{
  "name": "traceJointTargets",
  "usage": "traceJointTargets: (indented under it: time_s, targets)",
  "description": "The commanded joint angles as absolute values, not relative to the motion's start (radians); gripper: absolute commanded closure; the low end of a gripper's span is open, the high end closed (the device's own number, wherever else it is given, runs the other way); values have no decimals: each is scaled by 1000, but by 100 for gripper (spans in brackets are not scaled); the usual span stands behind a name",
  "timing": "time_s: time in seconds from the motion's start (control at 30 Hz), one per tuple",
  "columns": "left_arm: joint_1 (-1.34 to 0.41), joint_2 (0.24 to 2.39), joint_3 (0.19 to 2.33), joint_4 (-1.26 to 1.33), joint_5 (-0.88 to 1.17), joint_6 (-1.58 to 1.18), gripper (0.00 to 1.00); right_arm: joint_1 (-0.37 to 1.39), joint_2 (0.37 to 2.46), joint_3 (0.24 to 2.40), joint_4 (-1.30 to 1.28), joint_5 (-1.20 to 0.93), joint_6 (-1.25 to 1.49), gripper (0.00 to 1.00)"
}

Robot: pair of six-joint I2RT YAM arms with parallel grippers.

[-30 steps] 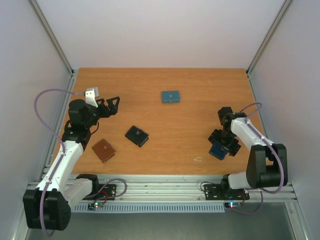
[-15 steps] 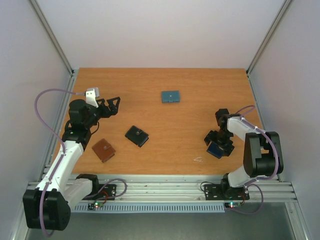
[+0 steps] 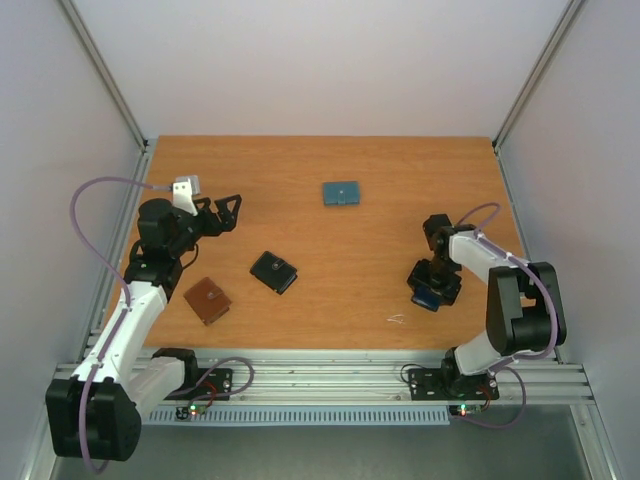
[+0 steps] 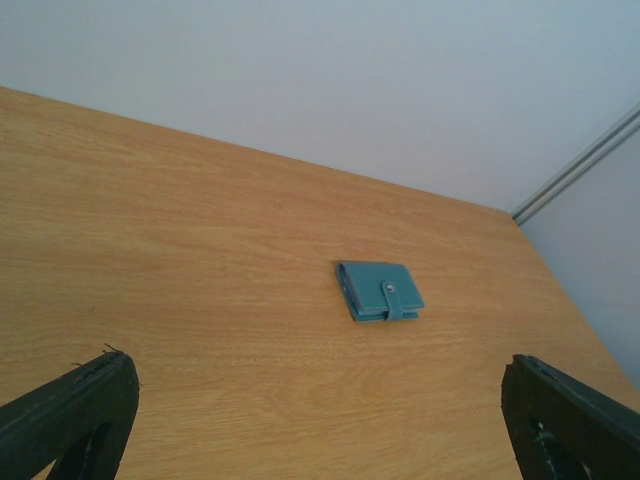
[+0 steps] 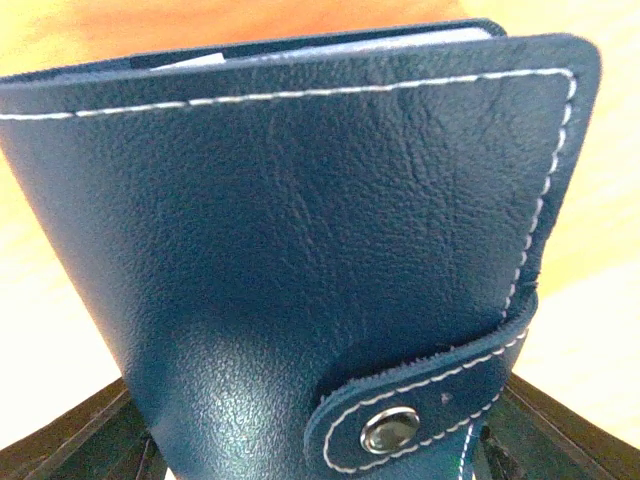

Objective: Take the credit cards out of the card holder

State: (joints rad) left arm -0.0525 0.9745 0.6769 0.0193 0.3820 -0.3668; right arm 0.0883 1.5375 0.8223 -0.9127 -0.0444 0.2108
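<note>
At the left of the counter [image 3: 320, 160] the left hand [image 3: 230, 212] is hovering with its jaws spread wide and nothing between them, its wrist camera looking across bare wood toward the teal wallet [image 4: 379, 290]. Just below that arm a brown wallet [image 3: 208, 300] is lying flat near the front edge, and a black wallet [image 3: 273, 271] is sitting a little to its right, both well apart from either hand. The teal wallet is resting closed farther back, around the middle, with its snap tab facing up. Toward the front right a small pale scrap [image 3: 396, 319] is lying on the wood. Just beside it, the right hand [image 3: 435, 288] is reaching down over the card holder [image 5: 300, 250], which is lying closed at the right front of the counter with its strap snapped; a dark finger is showing on either side of it, and they are gripping it
</note>
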Motion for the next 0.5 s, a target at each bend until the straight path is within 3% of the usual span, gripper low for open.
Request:
traceJointTargets:
  time_s: [0.0,0.27,0.47]
  targets:
    - [-66,971,676,94,462,-395,1,191,1490,914,-908,-47,130,31]
    - [-142,1019,699,237,715,-492,3,498,1414,1226,-771,-65,-42,33]
    - [-230,1071,751,436,876,-655,1,749,1413,1416,-639,64,-251,33]
